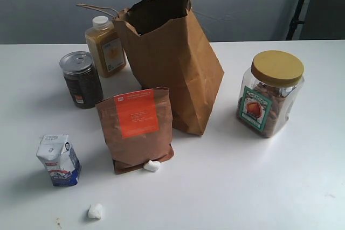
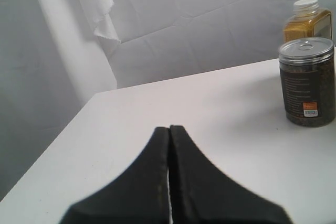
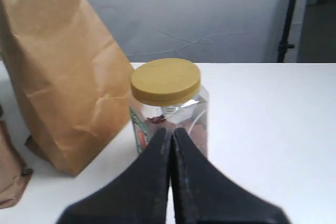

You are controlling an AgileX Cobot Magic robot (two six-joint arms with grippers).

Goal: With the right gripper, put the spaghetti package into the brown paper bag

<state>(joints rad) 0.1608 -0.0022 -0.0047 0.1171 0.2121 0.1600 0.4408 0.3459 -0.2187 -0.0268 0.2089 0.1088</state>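
Observation:
The brown paper bag (image 1: pixel 175 63) stands upright and open at the back middle of the white table, also seen in the right wrist view (image 3: pixel 60 72). The spaghetti package is not in view in any frame. My right gripper (image 3: pixel 171 130) is shut with nothing between its fingers, pointing at a yellow-lidded jar beside the bag. My left gripper (image 2: pixel 169 128) is shut and empty too, over bare table near the left edge. Neither gripper shows in the exterior view.
A brown orange-labelled pouch (image 1: pixel 138 127) stands before the bag. A plastic jar with a yellow lid (image 1: pixel 271 92) is to the right. A dark can (image 1: pixel 81 79), an orange juice bottle (image 1: pixel 105 46), a small milk carton (image 1: pixel 58 160) and two white lumps (image 1: pixel 95 211) lie left.

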